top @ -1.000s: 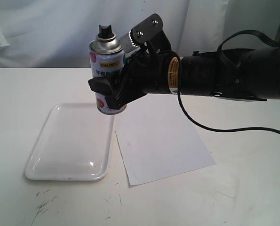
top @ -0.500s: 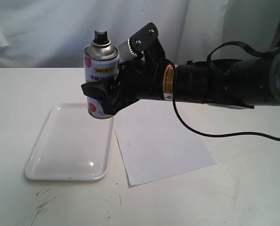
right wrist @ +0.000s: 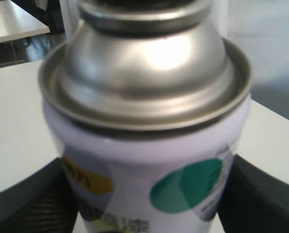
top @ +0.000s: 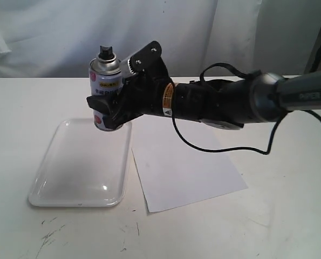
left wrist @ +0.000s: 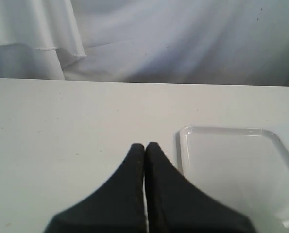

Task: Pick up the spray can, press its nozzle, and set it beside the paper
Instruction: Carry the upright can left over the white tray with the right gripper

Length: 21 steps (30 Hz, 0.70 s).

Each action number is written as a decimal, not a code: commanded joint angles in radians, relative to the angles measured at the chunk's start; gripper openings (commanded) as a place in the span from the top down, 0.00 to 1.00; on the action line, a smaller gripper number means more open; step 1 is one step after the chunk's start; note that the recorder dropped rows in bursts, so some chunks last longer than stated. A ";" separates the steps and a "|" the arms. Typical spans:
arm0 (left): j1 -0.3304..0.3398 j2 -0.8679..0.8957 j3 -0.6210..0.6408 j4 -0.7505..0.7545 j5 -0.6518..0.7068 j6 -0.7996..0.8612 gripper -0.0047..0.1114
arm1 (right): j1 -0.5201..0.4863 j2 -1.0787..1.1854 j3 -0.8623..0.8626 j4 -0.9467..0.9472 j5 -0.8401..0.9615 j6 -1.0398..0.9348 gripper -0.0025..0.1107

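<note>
Can [top: 102, 83] was clamped upright by right end effector [top: 104, 110], nozzle [top: 106, 52] uncovered, likely for pressing. Left end effector [left wrist: 144, 146] was clenched, empty.

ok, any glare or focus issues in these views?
Exterior view: sharp, with small highlights on the glossy tray. Right wrist view: spray can too close and soft, with strong glare on its silver dome. Left wrist view: left gripper blurred at close range, the rest in focus.
</note>
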 commanded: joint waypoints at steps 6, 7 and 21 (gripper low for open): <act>0.002 -0.003 0.004 0.003 -0.009 0.005 0.96 | 0.052 0.186 -0.202 -0.063 0.024 0.019 0.98; 0.002 -0.003 0.004 0.003 -0.009 0.005 0.96 | 0.052 0.202 -0.209 -0.063 0.024 0.019 0.98; 0.002 -0.003 0.004 0.003 -0.006 0.005 0.96 | 0.053 0.296 -0.227 -0.046 -0.003 -0.009 0.98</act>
